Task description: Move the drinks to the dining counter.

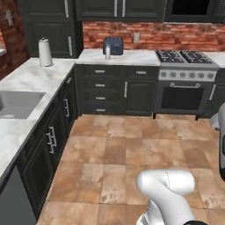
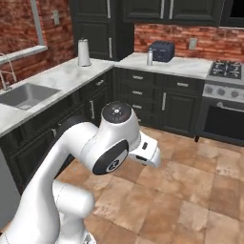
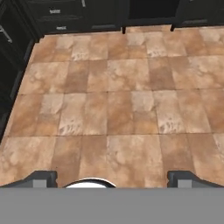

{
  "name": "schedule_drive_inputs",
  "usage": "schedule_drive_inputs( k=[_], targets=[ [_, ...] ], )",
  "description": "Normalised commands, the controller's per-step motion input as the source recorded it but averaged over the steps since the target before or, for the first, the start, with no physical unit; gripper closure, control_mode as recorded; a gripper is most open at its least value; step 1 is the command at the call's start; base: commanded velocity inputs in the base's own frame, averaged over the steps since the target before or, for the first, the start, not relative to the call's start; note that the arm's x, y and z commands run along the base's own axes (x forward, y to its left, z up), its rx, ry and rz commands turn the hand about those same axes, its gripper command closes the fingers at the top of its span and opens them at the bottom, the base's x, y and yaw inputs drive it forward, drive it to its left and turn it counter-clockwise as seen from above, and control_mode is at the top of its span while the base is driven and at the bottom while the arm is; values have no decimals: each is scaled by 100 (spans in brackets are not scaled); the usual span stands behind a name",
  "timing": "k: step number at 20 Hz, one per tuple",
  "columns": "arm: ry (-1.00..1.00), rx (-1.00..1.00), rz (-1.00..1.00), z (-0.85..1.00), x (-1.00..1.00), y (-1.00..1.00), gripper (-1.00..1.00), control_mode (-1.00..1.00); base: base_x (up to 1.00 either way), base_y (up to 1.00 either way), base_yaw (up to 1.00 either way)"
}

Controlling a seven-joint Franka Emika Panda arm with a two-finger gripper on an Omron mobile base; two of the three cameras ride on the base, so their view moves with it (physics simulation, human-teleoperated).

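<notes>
My gripper (image 3: 112, 177) is wide open over bare floor; the metal bottle (image 1: 107, 52) stands upright far ahead beside the toaster (image 1: 113, 45).

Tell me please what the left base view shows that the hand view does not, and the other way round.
Left base view alone: the grey metal bottle on the marble worktop beside the toaster, the paper-towel roll, the sink and the stove. Hand view alone: the gripper, jaws wide open with nothing between them, above the floor. Both share the brown tiled floor and the dark lower cabinets.
</notes>
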Motion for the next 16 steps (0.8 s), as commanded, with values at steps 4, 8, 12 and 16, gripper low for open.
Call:
schedule_drive_inputs(
  k=[4,8,12,16],
  targets=[
    [0,0,0,0,0,0,-100,100,100,-60,20],
    [0,0,0,0,0,0,-100,100,100,-27,24],
    [0,0,0,0,0,0,-100,100,100,-21,25],
    [0,0,0,0,0,0,-100,100,100,-31,24]
  ],
)
